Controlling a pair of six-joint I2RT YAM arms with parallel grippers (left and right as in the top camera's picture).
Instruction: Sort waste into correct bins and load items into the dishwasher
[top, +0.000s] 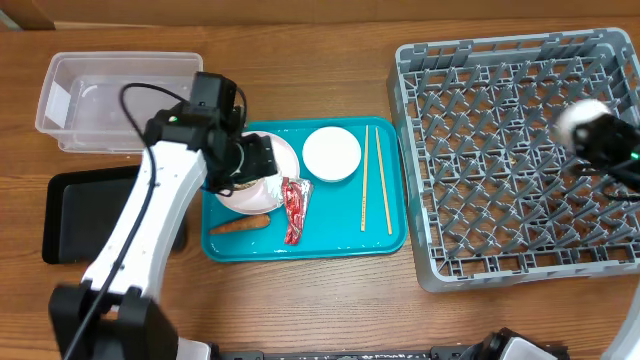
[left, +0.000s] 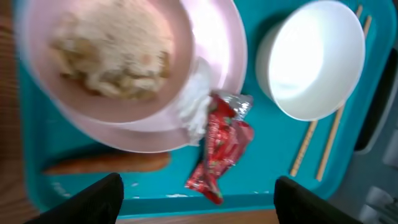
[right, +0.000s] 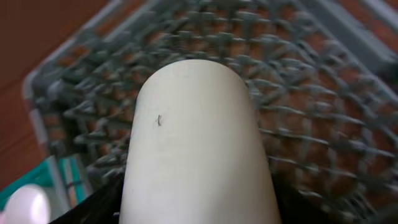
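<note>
My left gripper (left: 198, 199) is open and empty, hovering over the teal tray (top: 330, 240). Below it lie the pink plate (left: 205, 56) with beige food scraps and rice (left: 115, 53), a crumpled white paper bit (left: 194, 106), the red wrapper (left: 222, 144) and the orange carrot (left: 109, 163). A white bowl (left: 314, 59) and chopsticks (top: 376, 178) lie to the right. My right gripper (top: 600, 140) is shut on a white cup (right: 196, 143), held above the grey dish rack (top: 500, 160).
The clear plastic tub (top: 115, 95) stands at the back left, and the black tray (top: 80, 210) lies in front of it, partly hidden by my left arm. The rack fills the right side of the table.
</note>
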